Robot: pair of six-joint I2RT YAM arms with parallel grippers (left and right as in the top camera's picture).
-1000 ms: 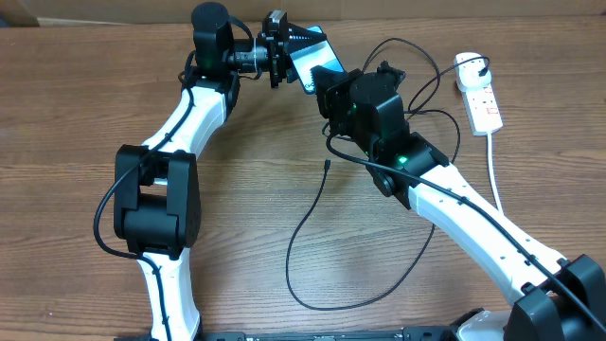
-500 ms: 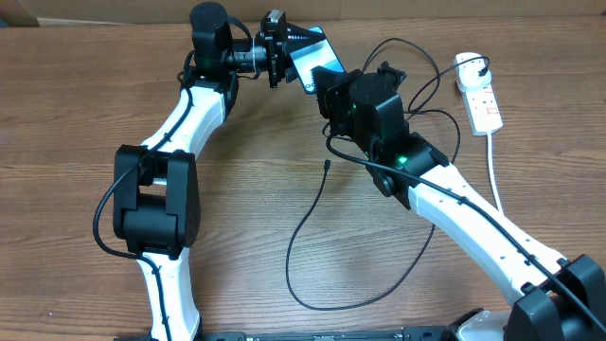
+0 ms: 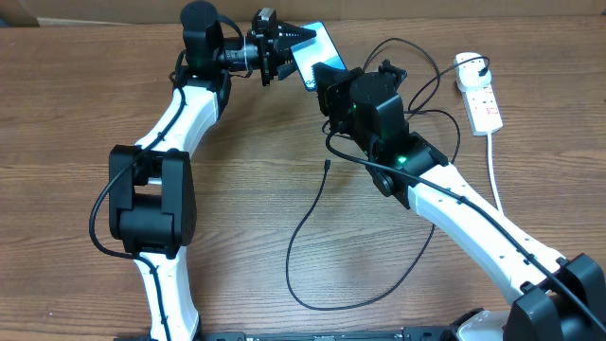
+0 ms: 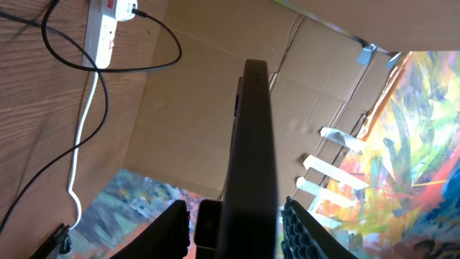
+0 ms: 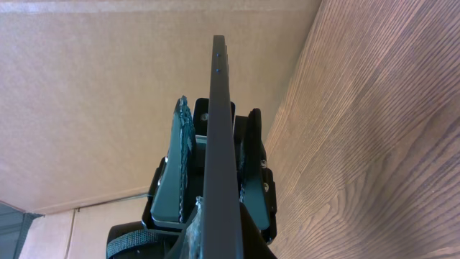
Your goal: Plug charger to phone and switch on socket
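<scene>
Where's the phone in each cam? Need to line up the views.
Overhead: the phone is at top centre, with its blue-white screen showing.
Left wrist: the phone is edge-on, a dark slab up the middle.
Right wrist: the phone is edge-on again, a thin dark strip up the middle.
Shared landmark: the wooden table, top left in left wrist, right side in right wrist.

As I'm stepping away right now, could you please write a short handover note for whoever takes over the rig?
Left gripper: part open round one end of the phone.
Right gripper: shut on the phone's other end.
Charger: the connector tip lies loose on the table; its plug sits in the socket.
Done: phone held in the right gripper only.
Left: push the tip into the phone, then switch the socket on; switch position unclear.
</scene>
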